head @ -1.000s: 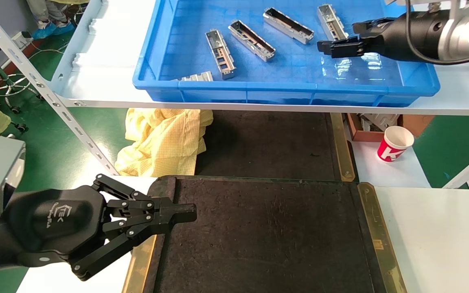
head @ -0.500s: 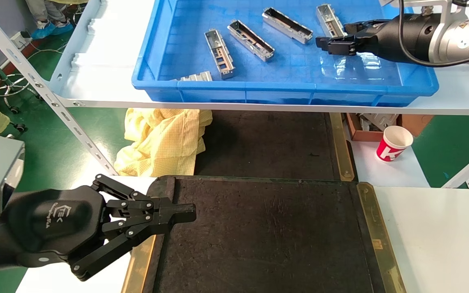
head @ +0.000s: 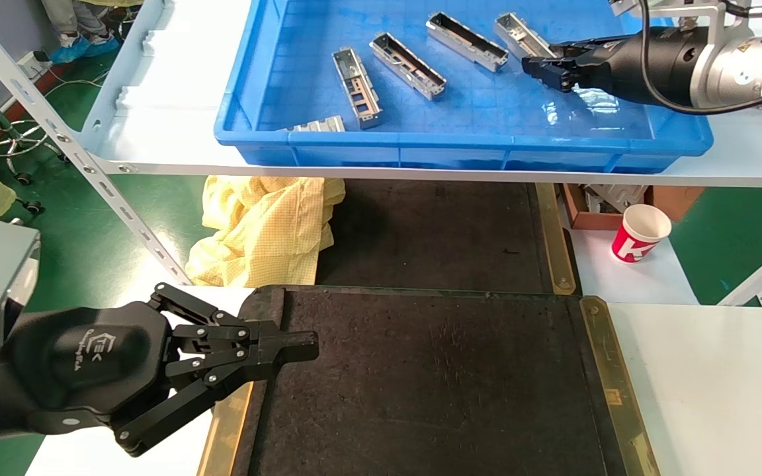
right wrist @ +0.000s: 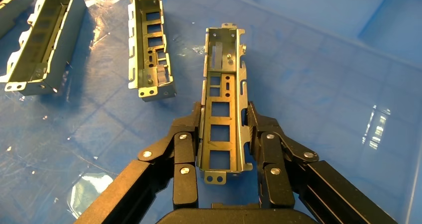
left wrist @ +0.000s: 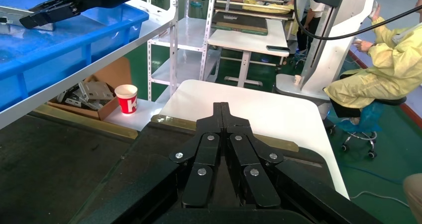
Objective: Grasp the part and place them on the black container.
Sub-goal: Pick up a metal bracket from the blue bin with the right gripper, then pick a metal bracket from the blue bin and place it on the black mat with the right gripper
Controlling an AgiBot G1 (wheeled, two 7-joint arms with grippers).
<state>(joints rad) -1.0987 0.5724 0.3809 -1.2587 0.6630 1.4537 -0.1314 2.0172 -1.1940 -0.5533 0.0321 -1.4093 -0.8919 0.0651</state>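
So the right gripper (head: 550,66) is up in the blue bin (head: 421,142) on the shelf (head: 156,132), fingers (right wrist: 185,149) clamped on either side of the part (right wrist: 222,104) (open channel side facing the wrist camera, cutouts in plain view). The part sticks out past the fingertips toward the bin's far side.

Four more parts (head: 407,65) lie loose on the bin floor to the left of it, one of them tucked against the near wall. None touch the held one, the nearest is just beside it.

The black container (head: 434,383) sits lower down in front of the robot, nothing on it. The left gripper (head: 295,345) hangs over the container's left edge, by its far left corner, fingers pressed together. A yellow cloth (head: 268,225) and a red paper cup (head: 642,233) sit below the shelf, between bin and container.
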